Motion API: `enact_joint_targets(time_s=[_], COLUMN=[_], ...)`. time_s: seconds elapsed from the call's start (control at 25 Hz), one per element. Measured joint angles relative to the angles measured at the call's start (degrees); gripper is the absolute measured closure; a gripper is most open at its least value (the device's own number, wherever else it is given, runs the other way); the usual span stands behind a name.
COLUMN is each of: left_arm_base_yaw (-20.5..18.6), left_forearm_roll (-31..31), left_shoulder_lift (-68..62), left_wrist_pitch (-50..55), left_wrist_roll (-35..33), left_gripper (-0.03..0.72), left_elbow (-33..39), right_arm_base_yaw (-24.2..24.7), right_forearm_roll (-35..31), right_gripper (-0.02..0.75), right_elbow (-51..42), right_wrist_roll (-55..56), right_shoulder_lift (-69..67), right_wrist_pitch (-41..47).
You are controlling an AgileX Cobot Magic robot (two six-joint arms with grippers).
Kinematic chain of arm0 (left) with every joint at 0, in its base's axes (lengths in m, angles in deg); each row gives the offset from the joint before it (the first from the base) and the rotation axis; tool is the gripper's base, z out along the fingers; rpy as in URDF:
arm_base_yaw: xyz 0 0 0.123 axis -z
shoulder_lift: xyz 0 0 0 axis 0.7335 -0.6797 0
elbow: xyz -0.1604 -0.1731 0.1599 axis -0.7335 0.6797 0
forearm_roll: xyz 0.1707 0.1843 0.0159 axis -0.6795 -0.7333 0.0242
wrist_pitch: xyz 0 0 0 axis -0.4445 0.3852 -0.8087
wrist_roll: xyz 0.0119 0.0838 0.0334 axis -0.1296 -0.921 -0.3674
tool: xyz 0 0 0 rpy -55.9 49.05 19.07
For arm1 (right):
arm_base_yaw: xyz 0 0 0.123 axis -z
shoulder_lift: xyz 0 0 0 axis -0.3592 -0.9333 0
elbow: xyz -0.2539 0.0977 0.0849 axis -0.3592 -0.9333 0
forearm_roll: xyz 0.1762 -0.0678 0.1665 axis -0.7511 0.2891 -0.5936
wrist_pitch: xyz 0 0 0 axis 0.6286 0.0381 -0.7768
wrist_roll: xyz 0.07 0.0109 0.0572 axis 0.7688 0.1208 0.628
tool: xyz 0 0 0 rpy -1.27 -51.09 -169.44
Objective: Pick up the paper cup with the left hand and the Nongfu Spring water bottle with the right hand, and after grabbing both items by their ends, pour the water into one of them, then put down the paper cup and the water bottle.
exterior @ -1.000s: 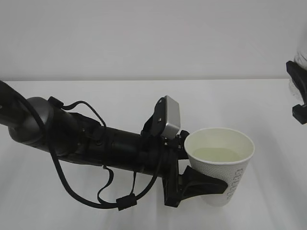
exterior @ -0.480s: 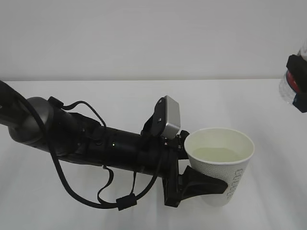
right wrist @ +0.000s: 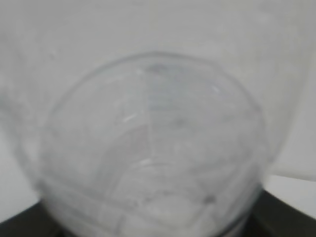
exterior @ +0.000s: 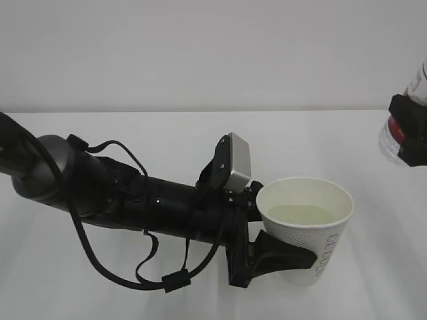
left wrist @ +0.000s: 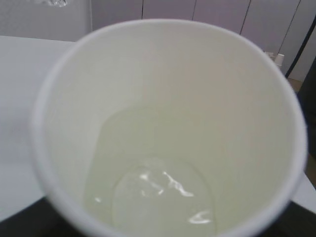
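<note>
Paper cup upright, water pooled inside, clamped in the left hand.
Right hand, gripping the Nongfu Spring water bottle, has moved lower and nearer the cup.

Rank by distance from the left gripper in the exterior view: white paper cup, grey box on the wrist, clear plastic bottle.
1. White paper cup: held in the left gripper.
2. Grey box: just above-left, on the wrist.
3. Clear plastic bottle: far right edge, raised.

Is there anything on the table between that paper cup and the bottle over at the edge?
Nothing: in the exterior view only bare white table separates paper cup and bottle.
</note>
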Motion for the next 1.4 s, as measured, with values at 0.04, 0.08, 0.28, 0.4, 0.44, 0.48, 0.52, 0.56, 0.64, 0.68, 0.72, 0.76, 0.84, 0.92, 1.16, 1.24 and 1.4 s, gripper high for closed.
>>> enact_joint_targets(time_s=[0.04,0.08,0.28,0.4,0.44,0.48,0.52,0.56,0.64,0.68,0.72,0.76,0.84,0.92,1.16,1.24,1.4], left_arm_base_yaw=[0.00,0.00,0.00,0.00,0.00,0.00,0.00,0.00,0.00,0.00,0.00,0.00,0.00,0.00,0.00,0.00,0.00], left_forearm_roll=[-0.01,-0.01,-0.01,-0.01,-0.01,-0.01,-0.01,-0.01,-0.01,-0.01,-0.01,-0.01,-0.01,-0.01,-0.01,-0.01,-0.01], left_shoulder_lift=[0.00,0.00,0.00,0.00,0.00,0.00,0.00,0.00,0.00,0.00,0.00,0.00,0.00,0.00,0.00,0.00,0.00], left_wrist_pitch=[0.00,0.00,0.00,0.00,0.00,0.00,0.00,0.00,0.00,0.00,0.00,0.00,0.00,0.00,0.00,0.00,0.00], left_wrist_roll=[0.00,0.00,0.00,0.00,0.00,0.00,0.00,0.00,0.00,0.00,0.00,0.00,0.00,0.00,0.00,0.00,0.00], left_gripper=[0.175,0.175,0.175,0.175,0.175,0.175,0.176,0.177,0.178,0.178,0.178,0.178,0.178,0.178,0.178,0.178,0.178], left_elbow=[0.00,0.00,0.00,0.00,0.00,0.00,0.00,0.00,0.00,0.00,0.00,0.00,0.00,0.00,0.00,0.00,0.00], right_arm_base_yaw=[0.00,0.00,0.00,0.00,0.00,0.00,0.00,0.00,0.00,0.00,0.00,0.00,0.00,0.00,0.00,0.00,0.00], right_forearm_roll=[-0.09,-0.09,-0.21,-0.21,-0.36,-0.69,-0.97,-1.24,-1.64,-1.67,-1.67,-1.67,-2.02,-2.59,-3.18,-3.31,-3.41], right_gripper=[0.288,0.288,0.288,0.288,0.288,0.288,0.288,0.288,0.288,0.288,0.288,0.288,0.288,0.288,0.288,0.288,0.288], right_elbow=[0.00,0.00,0.00,0.00,0.00,0.00,0.00,0.00,0.00,0.00,0.00,-0.27,-0.87,-1.55,-1.69,-1.69,-1.69], right_wrist_roll=[0.00,0.00,1.69,2.57,2.75,3.03,3.45,4.42,6.24,6.89,7.34,7.57,7.83,7.91,8.05,8.05,7.24], right_shoulder_lift=[-0.41,-1.11,-5.11,-7.94,-8.96,-9.84,-10.87,-11.94,-13.90,-14.94,-15.89,-16.64,-18.31,-19.95,-23.28,-23.71,-24.67], right_wrist_pitch=[-0.09,-0.09,-0.80,-2.06,-2.92,-3.74,-4.78,-5.97,-8.29,-9.74,-11.47,-13.21,-15.67,-16.02,-16.25,-16.25,-16.47])
